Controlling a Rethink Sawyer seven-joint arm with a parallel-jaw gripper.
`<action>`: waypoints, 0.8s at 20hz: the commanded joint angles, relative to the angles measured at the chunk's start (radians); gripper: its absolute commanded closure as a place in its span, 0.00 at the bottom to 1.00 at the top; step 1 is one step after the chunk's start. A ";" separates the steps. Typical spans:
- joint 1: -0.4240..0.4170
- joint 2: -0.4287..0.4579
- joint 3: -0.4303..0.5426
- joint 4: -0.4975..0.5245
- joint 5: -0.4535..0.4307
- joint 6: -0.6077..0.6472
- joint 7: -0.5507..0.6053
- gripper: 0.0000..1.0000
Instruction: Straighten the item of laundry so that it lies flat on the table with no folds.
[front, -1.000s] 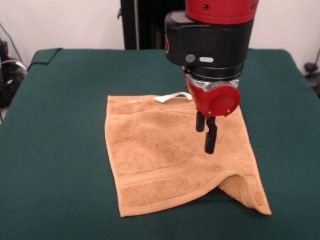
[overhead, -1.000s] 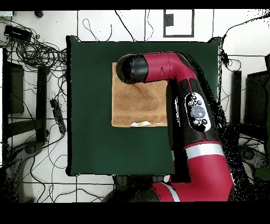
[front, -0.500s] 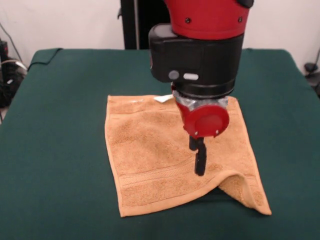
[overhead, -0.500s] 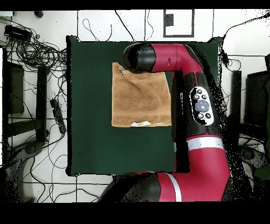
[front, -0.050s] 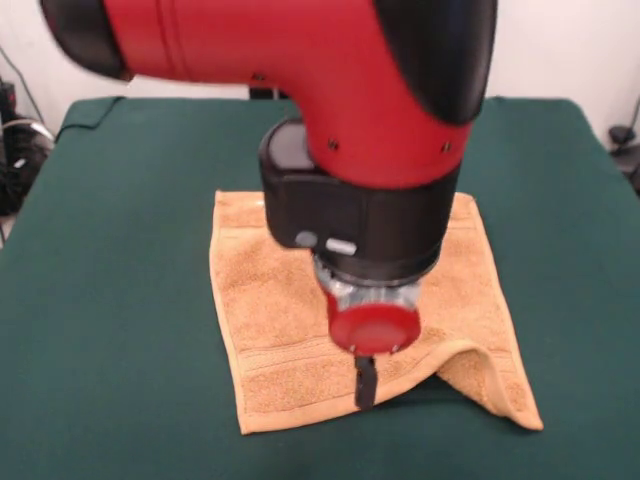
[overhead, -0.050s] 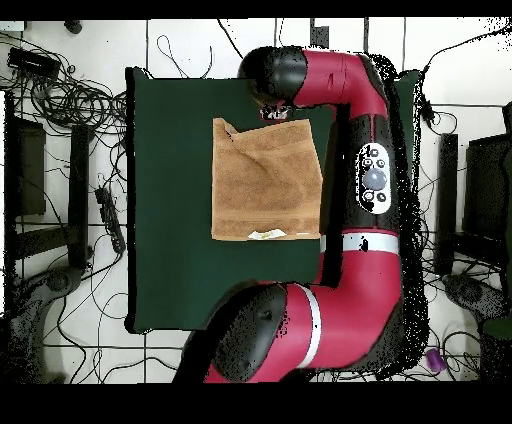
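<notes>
Front view: one towel (front, -0.050s: 290, 330), one gripper (front, -0.050s: 366, 385), its opening hard to tell.

Front view slanting down at table (front, -0.050s: 120, 300), overhead straight down, both sharing towel (front, -0.050s: 280, 330)

Worktop (front, -0.050s: 120, 300) covered in dark green cloth, rectangular, far larger than its load. Directly on it: one orange-tan terry towel (front, -0.050s: 280, 330), roughly mid-surface, mostly flat. Front view: towel's near right corner (front, -0.050s: 480, 375) humped up in fold, lifted off cloth. Overhead view: worktop (overhead, -0.050s: 170, 250), towel (overhead, -0.050s: 265, 185) square-on to worktop edges.
</notes>
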 joint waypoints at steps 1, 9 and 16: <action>0.030 0.113 0.303 -0.307 -0.217 0.236 -0.097 0.00; -0.049 0.093 0.608 -0.324 -0.531 0.314 -0.156 0.00; -0.095 0.090 0.812 -0.324 -0.751 0.368 -0.178 0.00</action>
